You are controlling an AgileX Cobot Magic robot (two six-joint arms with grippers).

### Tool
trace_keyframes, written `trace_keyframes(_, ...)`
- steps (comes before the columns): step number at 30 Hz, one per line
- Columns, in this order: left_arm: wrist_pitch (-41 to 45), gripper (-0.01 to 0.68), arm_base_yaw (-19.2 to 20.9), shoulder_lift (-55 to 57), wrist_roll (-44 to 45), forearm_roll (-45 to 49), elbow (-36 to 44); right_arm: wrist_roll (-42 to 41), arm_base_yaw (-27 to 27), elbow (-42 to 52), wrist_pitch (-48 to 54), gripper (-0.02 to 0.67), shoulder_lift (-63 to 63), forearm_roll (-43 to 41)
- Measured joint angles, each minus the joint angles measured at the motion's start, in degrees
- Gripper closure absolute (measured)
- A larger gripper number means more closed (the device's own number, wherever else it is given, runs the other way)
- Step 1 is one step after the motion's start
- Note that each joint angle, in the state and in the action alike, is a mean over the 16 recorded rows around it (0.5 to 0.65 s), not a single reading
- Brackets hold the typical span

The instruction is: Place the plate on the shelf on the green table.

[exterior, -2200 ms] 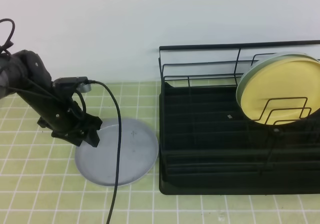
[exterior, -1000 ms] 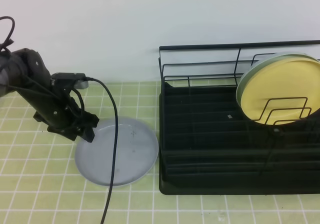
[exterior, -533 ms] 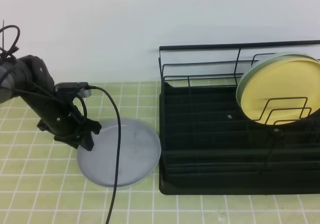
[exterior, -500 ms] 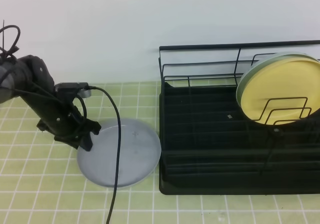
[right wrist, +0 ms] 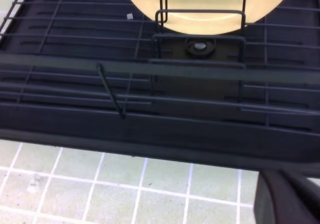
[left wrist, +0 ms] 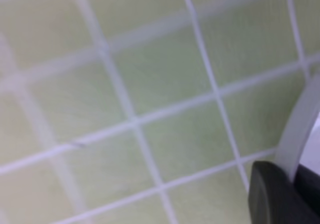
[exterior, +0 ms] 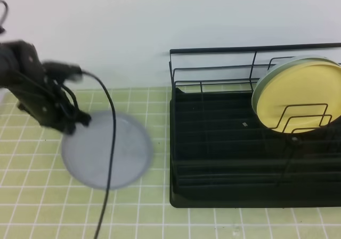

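The grey-blue plate (exterior: 105, 151) is pinched at its left rim by the left gripper (exterior: 72, 122), left of the black wire shelf (exterior: 250, 159), over the green table (exterior: 160, 217). The right gripper (right wrist: 285, 199) is pressed together, holding nothing.

High view looks down; the left wrist view closely faces the green table (left wrist: 150, 84), the right one the black wire shelf.
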Motion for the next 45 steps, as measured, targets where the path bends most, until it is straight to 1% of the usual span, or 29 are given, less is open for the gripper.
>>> trace_keyframes(5, -3.78, 0.673, 0.00, -6.36, -1.64, 3.68, 0.00, -1.04, 0.00, -0.38, -0.11, 0.652, -0.30, 3.77)
trace_keyframes(7, -5.59, 0.673, 0.00, -9.64, -2.25, 4.81, 0.00, -2.95, 0.00, -0.77, -0.07, 0.652, -0.51, 7.30)
trace_keyframes(10, -8.44, 0.673, -0.01, -15.20, -2.73, 5.07, 0.00, -8.17, 0.00, -1.78, 0.46, 0.652, -0.84, 15.27)
trace_keyframes(13, -11.19, 0.673, -0.23, -21.05, -1.48, 2.42, 0.01, -16.41, 0.00, -3.30, 2.28, 0.652, -1.16, 26.30)
trace_keyframes(18, -15.28, 0.673, -1.96, -29.66, 2.90, -5.96, 0.04, -34.35, 0.00, -6.49, 7.31, 0.651, -1.60, 48.00)
trace_keyframes(21, -17.47, 0.673, -4.34, -33.76, 5.54, -11.33, 0.06, -44.55, 0.00, -8.30, 9.94, 0.643, -1.65, 59.48)
trace_keyframes(23, -18.69, 0.673, -6.51, -35.95, 7.24, -14.92, 0.07, -49.97, 0.00, -9.36, 11.68, 0.625, -1.62, 65.55)
trace_keyframes(25, -19.76, 0.673, -9.17, -37.66, 8.79, -18.19, 0.08, -53.86, 0.00, -10.19, 13.29, 0.592, -1.56, 70.21)
trace_keyframes(26, -20.30, 0.673, -10.54, -38.30, 9.45, -19.49, 0.09, -55.16, 0.00, -10.51, 13.93, 0.561, -1.53, 72.00)
trace_keyframes(29, -22.10, 0.673, -15.44, -39.65, 10.36, -21.83, 0.10, -56.40, 0.00, -11.15, 14.73, 0.477, -1.44, 75.64)
trace_keyframes(32, -23.92, 0.673, -20.56, -40.33, 10.18, -22.32, 0.10, -55.02, 0.00, -11.44, 13.81, 0.388, -1.31, 77.00)
trace_keyframes(36, -25.86, 0.673, -26.72, -40.52, 9.83, -22.34, 0.10, -52.33, 0.00, -11.54, 11.94, 0.270, -0.87, 77.08)
trace_keyframes(39, -27.06, 0.673, -30.41, -40.46, 9.72, -22.26, 0.10, -50.18, 0.00, -11.54, 10.83, 0.201, -0.30, 77.11)
trace_keyframes(41, -27.79, 0.673, -32.26, -40.37, 9.77, -22.16, 0.10, -48.99, 0.00, -11.54, 10.02, 0.177, 0.21, 77.13)
trace_keyframes(45, -28.42, 0.672, -34.78, -40.17, 9.92, -21.95, 0.10, -47.16, 0.00, -11.54, 8.48, 0.190, 1.45, 76.90)
